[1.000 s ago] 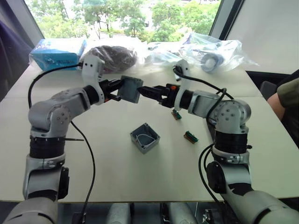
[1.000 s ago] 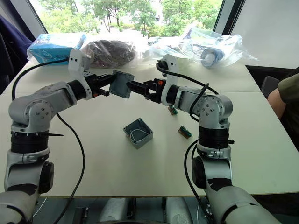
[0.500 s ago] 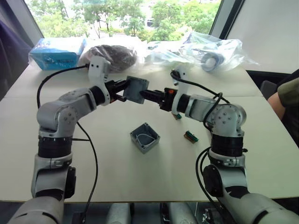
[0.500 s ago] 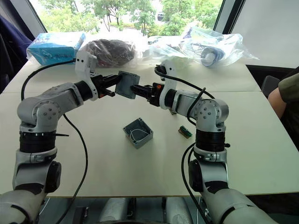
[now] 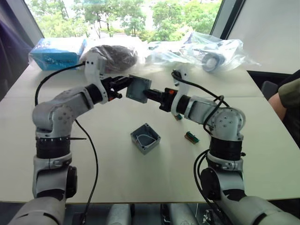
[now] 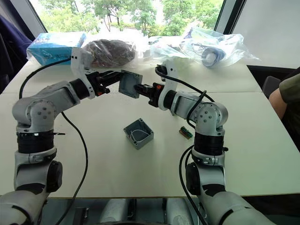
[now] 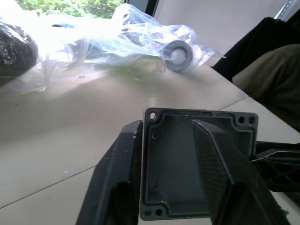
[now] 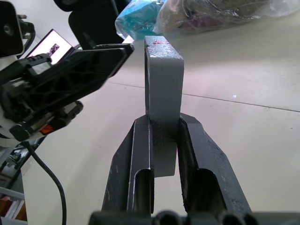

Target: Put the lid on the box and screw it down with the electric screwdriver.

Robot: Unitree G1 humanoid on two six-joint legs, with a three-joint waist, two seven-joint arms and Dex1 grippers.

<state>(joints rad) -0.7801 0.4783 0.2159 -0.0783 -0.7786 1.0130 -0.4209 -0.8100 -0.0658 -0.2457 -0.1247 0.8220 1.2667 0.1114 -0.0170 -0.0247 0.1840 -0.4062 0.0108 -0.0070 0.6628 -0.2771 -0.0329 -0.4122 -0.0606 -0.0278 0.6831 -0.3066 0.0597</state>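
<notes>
The flat grey lid (image 5: 139,89) hangs upright in the air above the table's far middle. My right gripper (image 8: 164,121) is shut on its right edge, one finger (image 8: 140,140) pressed to each face. My left gripper (image 5: 125,86) is at the lid's other side with its fingers (image 7: 117,178) spread apart, and the lid's ribbed inner face (image 7: 171,159) shows between them. The grey box (image 5: 145,138) sits open on the table below, with a white wire inside. The electric screwdriver is hidden.
Two small green circuit boards (image 5: 191,137) (image 5: 176,116) lie right of the box. A thin dark rod (image 5: 77,139) sticks out from behind my left arm. A blue carton (image 5: 58,52), a dark bag (image 5: 112,56) and clear bags (image 5: 211,49) line the far edge. A person (image 5: 288,101) sits at right.
My right gripper has closed on the lid's edge. My left gripper, which held the lid, has spread its fingers. The lid has shifted slightly right.
</notes>
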